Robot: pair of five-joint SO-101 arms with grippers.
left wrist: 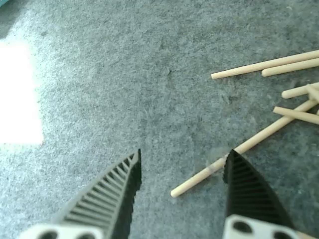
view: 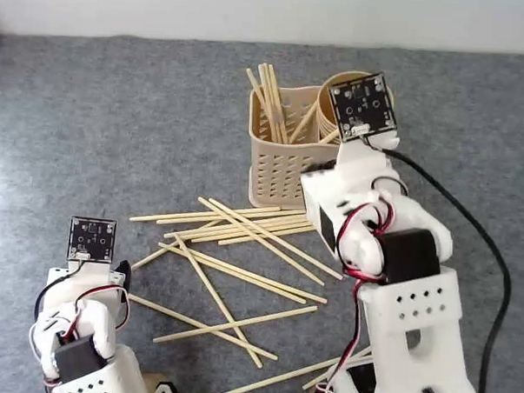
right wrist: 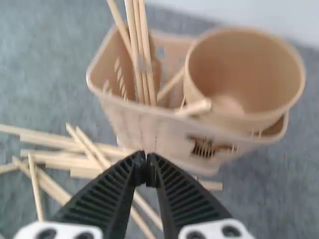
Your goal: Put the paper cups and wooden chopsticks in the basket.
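1. surface: a grey, felt-like mat [view: 117, 121] covers the table. in the left wrist view a bright patch of light [left wrist: 15, 94] lies on it, off to one side of the left gripper.
2. left gripper [left wrist: 184, 154]: at the near left corner of the mat, low over the surface. its jaws stand well apart with the blunt end of one loose chopstick on the mat between them. that chopstick [left wrist: 249, 144] lies just beside one fingertip; contact cannot be judged.
3. loose wooden chopsticks [view: 242, 248]: a scatter lying flat on the mat between the two arms and in front of the basket. most have their long axis running left to right, tilted a little. several others cross them on a diagonal, from far left to near right. a few lie nearest, by the right arm's base.
4. right gripper [right wrist: 146, 158]: held above the mat in front of the basket, aimed at its front wall. its jaws are pressed together, and nothing is seen held between them.
5. black cable [view: 486, 250]: runs along the right arm's outer side.
6. basket [view: 276, 171]: a beige perforated plastic basket, upright on the mat beyond the scatter.
7. chopsticks in the basket [view: 270, 101]: a bundle standing on end in its left part. their long axes are near vertical, and the tops fan out above the rim.
8. paper cup [right wrist: 244, 74]: sits in the basket's right part, mouth up and tipped slightly. one chopstick rests across the rim beside it.
9. far edge: a pale wall [view: 253, 13] rises behind the mat.
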